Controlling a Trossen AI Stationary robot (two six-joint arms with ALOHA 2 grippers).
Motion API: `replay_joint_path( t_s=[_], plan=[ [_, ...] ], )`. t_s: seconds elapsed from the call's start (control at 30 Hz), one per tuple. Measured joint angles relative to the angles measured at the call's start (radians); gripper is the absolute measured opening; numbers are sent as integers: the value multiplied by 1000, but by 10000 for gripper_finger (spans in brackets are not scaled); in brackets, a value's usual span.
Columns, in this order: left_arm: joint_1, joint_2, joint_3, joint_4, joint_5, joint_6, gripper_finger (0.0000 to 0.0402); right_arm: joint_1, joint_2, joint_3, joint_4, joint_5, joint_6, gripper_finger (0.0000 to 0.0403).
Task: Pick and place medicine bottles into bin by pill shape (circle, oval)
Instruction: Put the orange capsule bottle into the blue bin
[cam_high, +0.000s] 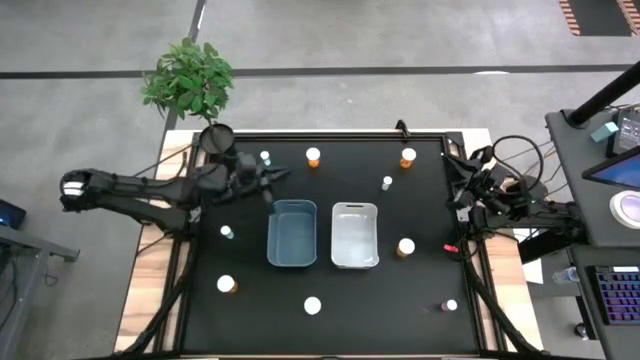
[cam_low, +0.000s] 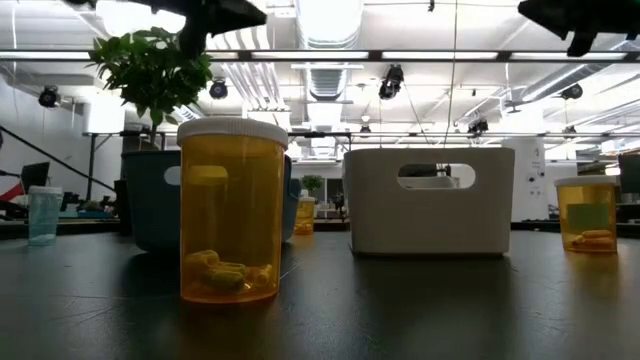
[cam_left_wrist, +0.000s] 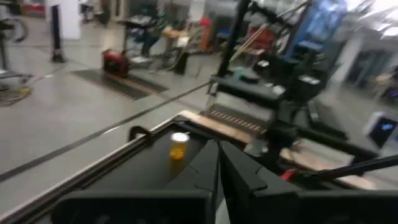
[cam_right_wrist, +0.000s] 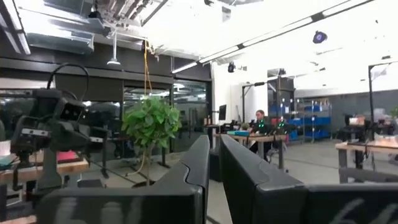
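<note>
Bottles: orange ones (cam_high: 313, 156) and smaller ones stand scattered over the black surface (cam_high: 400, 300), around both bins and toward its edges.
Bins: blue bin (cam_high: 292, 234) and white bin (cam_high: 354, 235) side by side mid-surface.
Left jaws (cam_high: 280, 177): pressed together, holding nothing, raised near the far left corner just beyond the blue bin.
Right jaws (cam_high: 457, 190): together, empty, at the right edge.
Plant (cam_high: 190, 80): beyond the far left corner.

Orange bottle (cam_low: 231, 210) w/ white cap (yellow pills), blue bin (cam_high: 292, 234), white bin (cam_high: 355, 235).
</note>
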Motion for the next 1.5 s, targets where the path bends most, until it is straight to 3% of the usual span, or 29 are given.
replay_joint_path(
  t_s=[0.3, 0.57, 0.73, 1.03, 1.27, 1.5],
  plan=[
    [34, 271, 338, -390, -3, 17, 0, 0, 7, 21, -1, -1, -80, 28],
    [115, 484, 575, -603, 8, 37, 0, 0, 7, 9, -48, -1, -86, 28],
    [205, 604, 672, -641, 82, 40, 0, 0, 7, 9, -84, -2, -44, 28],
    [376, 766, 719, -658, 118, -153, 0, 0, 7, 9, -154, -2, 39, 28],
    [428, 840, 718, -744, 162, -262, 4, 0, 7, 9, -217, -2, 91, 28],
    [430, 896, 720, -735, 162, -265, 86, 0, 7, 8, -247, -1, 123, 28]
  ],
)
